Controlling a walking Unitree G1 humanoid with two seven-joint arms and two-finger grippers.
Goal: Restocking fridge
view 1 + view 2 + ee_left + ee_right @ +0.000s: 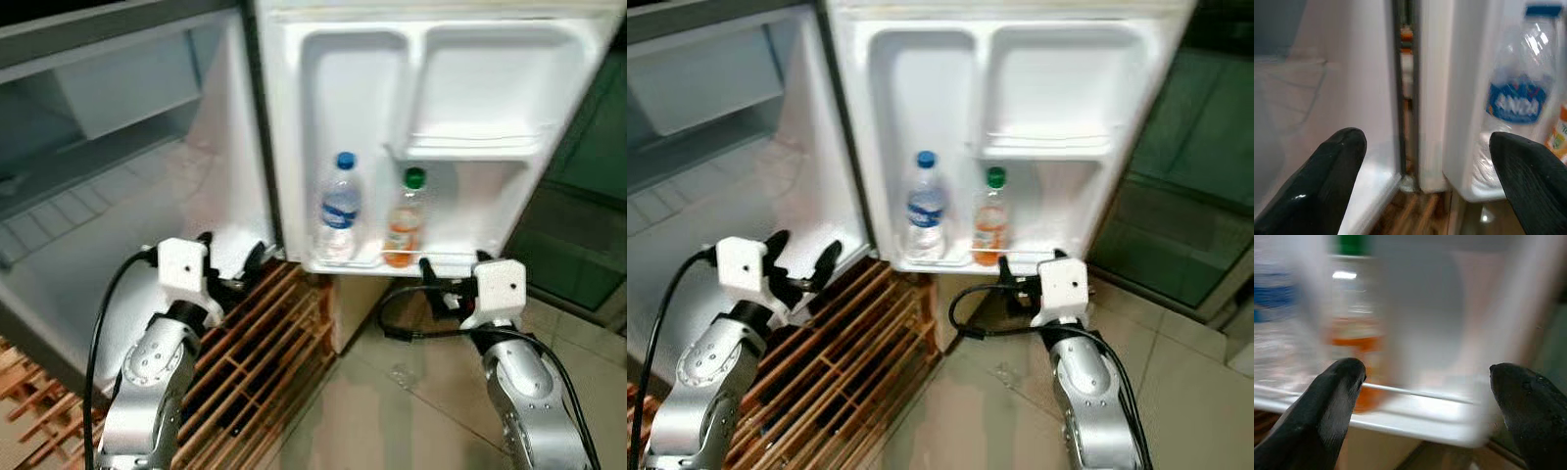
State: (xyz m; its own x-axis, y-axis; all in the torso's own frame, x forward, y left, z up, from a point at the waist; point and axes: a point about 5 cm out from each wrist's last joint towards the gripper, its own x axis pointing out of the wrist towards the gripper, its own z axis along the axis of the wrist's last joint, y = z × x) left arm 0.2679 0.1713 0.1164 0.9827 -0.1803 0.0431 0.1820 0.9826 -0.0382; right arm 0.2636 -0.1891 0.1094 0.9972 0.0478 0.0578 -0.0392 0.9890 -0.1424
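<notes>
The fridge door (431,59) stands wide open in front of me. On its bottom shelf a clear water bottle (340,208) with a blue cap stands upright, beside an orange drink bottle (404,220) with a green cap. My left gripper (230,259) is open and empty, low by the fridge's hinge edge. In the left wrist view its fingers (1327,181) frame the hinge gap and the water bottle (1515,98). My right gripper (453,266) is open and empty, just below the door shelf, under and right of the orange bottle (1354,347).
The fridge's pale inner compartment (98,196) lies at the left. A slatted wooden pallet (255,352) sits under the fridge. Beige floor tiles (392,401) spread below the door. Dark green glass panels (588,176) stand at the right. A black cable (411,331) loops by my right wrist.
</notes>
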